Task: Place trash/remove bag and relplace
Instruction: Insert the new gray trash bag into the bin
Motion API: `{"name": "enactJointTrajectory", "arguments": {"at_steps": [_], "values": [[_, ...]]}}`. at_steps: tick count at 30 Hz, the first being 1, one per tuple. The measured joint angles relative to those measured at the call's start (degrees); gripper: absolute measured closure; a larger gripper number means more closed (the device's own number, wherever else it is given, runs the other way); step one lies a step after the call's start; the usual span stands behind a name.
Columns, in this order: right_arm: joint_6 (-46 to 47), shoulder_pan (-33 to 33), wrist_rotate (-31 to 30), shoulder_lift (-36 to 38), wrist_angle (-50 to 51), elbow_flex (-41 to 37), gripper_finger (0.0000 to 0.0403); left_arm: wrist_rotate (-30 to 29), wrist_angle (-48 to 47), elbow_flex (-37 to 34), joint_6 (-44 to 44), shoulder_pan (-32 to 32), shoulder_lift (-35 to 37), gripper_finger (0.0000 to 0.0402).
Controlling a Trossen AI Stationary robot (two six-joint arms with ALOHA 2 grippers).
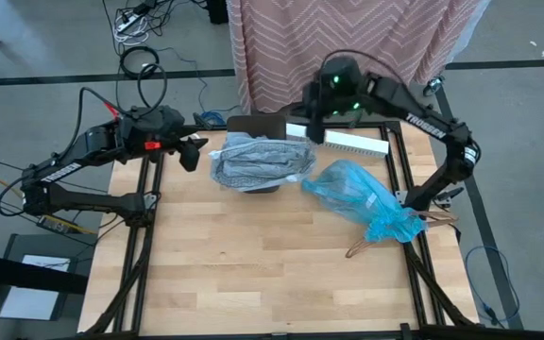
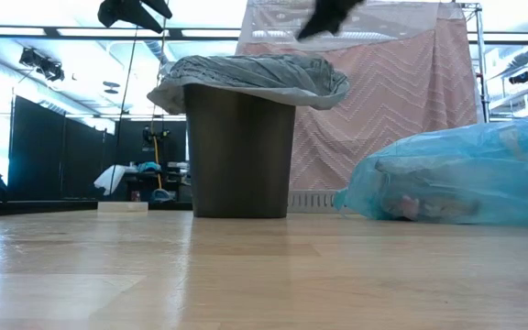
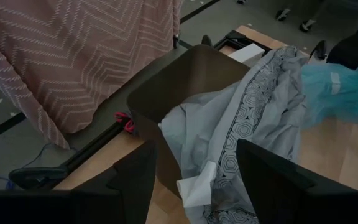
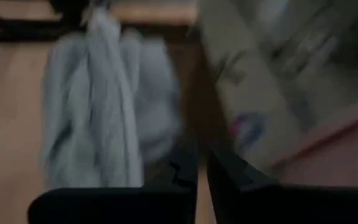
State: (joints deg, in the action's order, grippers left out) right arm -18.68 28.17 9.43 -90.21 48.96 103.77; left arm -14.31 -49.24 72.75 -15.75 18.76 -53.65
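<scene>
The tied blue bag lay beside the bin, a grey liner half-fitted; left gripper spread, right gripper nearly closed, both empty

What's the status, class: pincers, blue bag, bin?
Left pincer open, beside the bin. Right pincer nearly shut, empty, at its back rim. Blue bag out, lying on the table; grey liner draped over the bin.

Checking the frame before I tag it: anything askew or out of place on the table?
Yes. The grey liner sits unevenly on the dark bin, bunched and drooping past one side of the rim. The filled blue bag lies on its side on the table, beside the bin. Nothing looks spilled.
</scene>
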Motion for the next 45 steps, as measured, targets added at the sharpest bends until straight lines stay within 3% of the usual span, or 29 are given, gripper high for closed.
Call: {"name": "enactJointTrajectory", "arguments": {"at_steps": [5, 8, 15, 19, 22, 30, 45], "values": [[5.4, 7.9, 20.8, -0.7, 11.5, -3.0, 0.0353, 0.0, 0.0, 0.0, -0.2, 0.0, 0.0, 0.0172], [8.2, 9.4, 26.4, -0.7, 10.9, -5.7, 0.0324, 0.0, 0.1, 0.0, -0.4, 0.0, 0.0, 0.0172], [9.1, 9.5, 26.7, -0.6, 5.9, -9.5, 0.0234, 0.0, 0.1, 0.0, -2.3, 0.0, 0.0, 0.0172], [9.2, 9.5, 21.7, -0.6, 0.9, -11.0, 0.0194, 0.0, 0.1, 0.0, -3.7, 0.0, 0.0, 0.0172], [9.5, 9.6, 21.1, -0.6, -2.1, -11.3, 0.0177, 0.0, 0.0, 0.0, -4.4, 0.0, 0.0, 0.0172], [11.6, 9.4, 27.2, -3.9, 0.2, -11.3, 0.0174, 0.4, 0.0, 0.0, -4.2, 0.0, 0.0, 0.0172], [10.7, 7.9, 32.3, -7.8, 1.4, -11.3, 0.0174, 0.4, -0.2, 0.0, -4.2, 0.0, 0.0, 0.0172]]}}
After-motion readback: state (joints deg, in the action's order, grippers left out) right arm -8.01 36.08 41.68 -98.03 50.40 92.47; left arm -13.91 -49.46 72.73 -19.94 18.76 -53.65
